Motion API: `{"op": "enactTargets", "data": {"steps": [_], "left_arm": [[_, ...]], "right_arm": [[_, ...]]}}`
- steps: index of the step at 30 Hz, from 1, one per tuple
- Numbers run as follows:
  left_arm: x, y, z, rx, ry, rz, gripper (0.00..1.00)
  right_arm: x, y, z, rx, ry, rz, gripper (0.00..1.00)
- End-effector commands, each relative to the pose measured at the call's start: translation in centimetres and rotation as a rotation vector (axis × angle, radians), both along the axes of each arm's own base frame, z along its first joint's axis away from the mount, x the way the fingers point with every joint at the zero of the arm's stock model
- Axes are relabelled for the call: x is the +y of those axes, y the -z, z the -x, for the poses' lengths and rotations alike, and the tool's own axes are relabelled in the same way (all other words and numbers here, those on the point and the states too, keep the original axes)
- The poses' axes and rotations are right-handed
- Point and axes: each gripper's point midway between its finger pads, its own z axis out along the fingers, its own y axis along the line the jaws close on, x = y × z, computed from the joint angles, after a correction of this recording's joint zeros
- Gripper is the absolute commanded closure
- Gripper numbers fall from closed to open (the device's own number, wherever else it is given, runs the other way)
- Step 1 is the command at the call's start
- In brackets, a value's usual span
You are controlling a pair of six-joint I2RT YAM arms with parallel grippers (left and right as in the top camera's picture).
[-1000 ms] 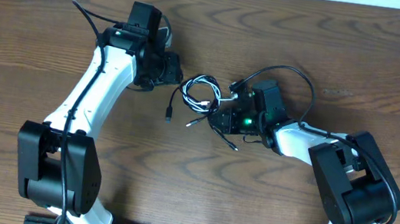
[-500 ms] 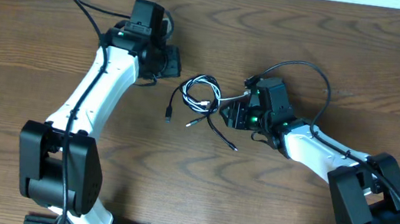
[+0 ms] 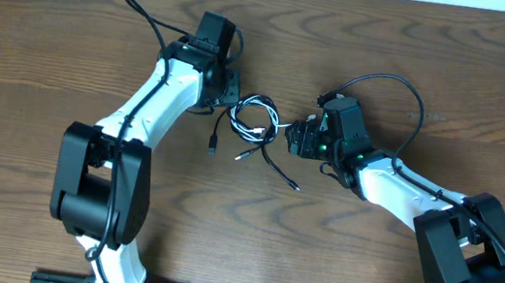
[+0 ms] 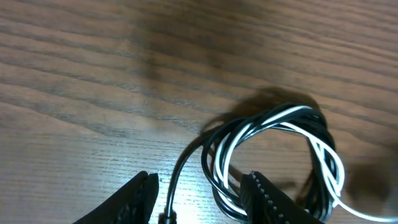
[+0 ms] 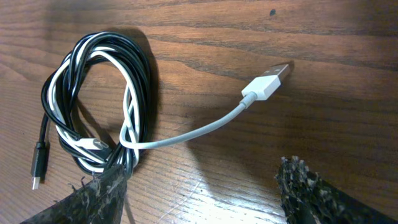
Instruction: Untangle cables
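The black and white cables lie wound together in one small coil (image 3: 253,119) mid-table. My left gripper (image 3: 232,100) is at the coil's left edge. In the left wrist view it (image 4: 202,200) is open, a loose black strand (image 4: 173,186) running between its fingers, the right finger (image 4: 267,198) above the coil (image 4: 273,149). My right gripper (image 3: 290,135) is at the coil's right side. In the right wrist view it (image 5: 202,193) is open and holds nothing, its left finger (image 5: 93,198) beside the coil (image 5: 93,93). The white cable's plug (image 5: 270,81) lies free ahead.
A black plug end (image 3: 214,144) and a small white plug end (image 3: 241,155) trail toward the front of the coil. A black tail (image 3: 285,175) runs out to the front right. The wooden table (image 3: 49,56) surrounds everything.
My right gripper has opened, let go of the cables and drawn back slightly to the right. The left arm has swung right, bringing its gripper up to the coil.
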Motion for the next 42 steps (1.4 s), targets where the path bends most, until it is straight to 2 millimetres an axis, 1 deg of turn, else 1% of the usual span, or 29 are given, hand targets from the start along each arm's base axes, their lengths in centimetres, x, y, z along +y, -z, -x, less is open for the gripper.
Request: {"op": "enactTargets", "data": {"steps": [1,8,10,11,12,13,14,16,19,22,24,27,28,29,30,33,36,37,39,42], "left_arm": [[0.5,2.0,0.2,0.038,-0.014,-0.033,0.51],[0.5,4.1,0.6,0.089,-0.011,-0.043,0.52],[-0.1,4.3,0.8,0.103,-0.001,-0.010,0.53],[-0.4,4.3,0.9,0.106,0.004,0.006,0.53],[-0.4,4.3,0.9,0.107,0.005,0.010,0.57],[-0.5,4.3,1.0,0.110,0.007,0.013,0.58],[-0.6,4.3,1.2,0.119,0.009,0.021,0.59],[-0.6,4.4,1.3,0.123,0.009,0.020,0.59],[-0.6,4.6,1.4,0.122,0.010,0.020,0.59],[-0.6,4.7,1.3,0.117,0.010,0.021,0.63],[-0.6,4.8,1.2,0.109,0.010,0.024,0.63],[-0.7,5.0,1.3,0.112,0.010,0.027,0.64],[-0.7,4.9,1.3,0.111,0.010,0.027,0.65],[-0.7,4.9,1.2,0.109,0.010,0.027,0.65],[-0.7,4.9,1.2,0.108,0.010,0.028,0.65],[-0.8,4.9,1.2,0.108,0.013,0.028,0.66],[-1.2,4.9,1.4,0.108,0.023,0.027,0.68],[-1.6,4.9,1.4,0.106,0.034,0.027,0.69],[-2.2,4.9,1.5,0.102,0.046,0.027,0.69],[-2.5,4.9,1.6,0.100,0.055,0.021,0.69]], "right_arm": [[0.1,0.3,0.1,-0.004,0.000,0.016,0.25],[0.1,0.3,0.1,-0.002,-0.001,0.016,0.25],[0.1,0.3,0.1,-0.002,0.000,0.016,0.25],[0.1,0.3,0.1,-0.001,-0.001,0.016,0.27],[0.1,0.3,0.2,0.001,-0.003,0.014,0.28],[0.2,0.3,0.2,0.003,-0.007,0.010,0.30],[0.5,0.3,0.4,0.011,-0.018,-0.001,0.39],[0.9,0.3,0.8,0.026,-0.039,-0.022,0.43],[0.9,0.3,0.8,0.033,-0.028,-0.028,0.43],[0.9,0.3,0.8,0.030,-0.028,-0.029,0.45],[0.9,0.2,0.7,0.033,-0.019,-0.037,0.51],[1.0,0.2,0.6,0.048,0.009,-0.056,0.55],[1.0,0.0,0.5,0.050,0.019,-0.069,0.58],[1.2,-0.1,0.5,0.051,0.022,-0.082,0.62],[1.8,-0.6,0.5,0.049,0.005,-0.119,0.64],[3.0,-1.2,1.0,0.058,-0.051,-0.178,0.64],[2.8,-0.7,1.5,0.087,-0.047,-0.162,0.66],[2.7,-0.7,1.5,0.086,-0.046,-0.162,0.66],[2.9,-1.2,0.8,0.052,-0.041,-0.169,0.64],[2.6,-1.4,0.1,0.017,-0.017,-0.157,0.64]]}}
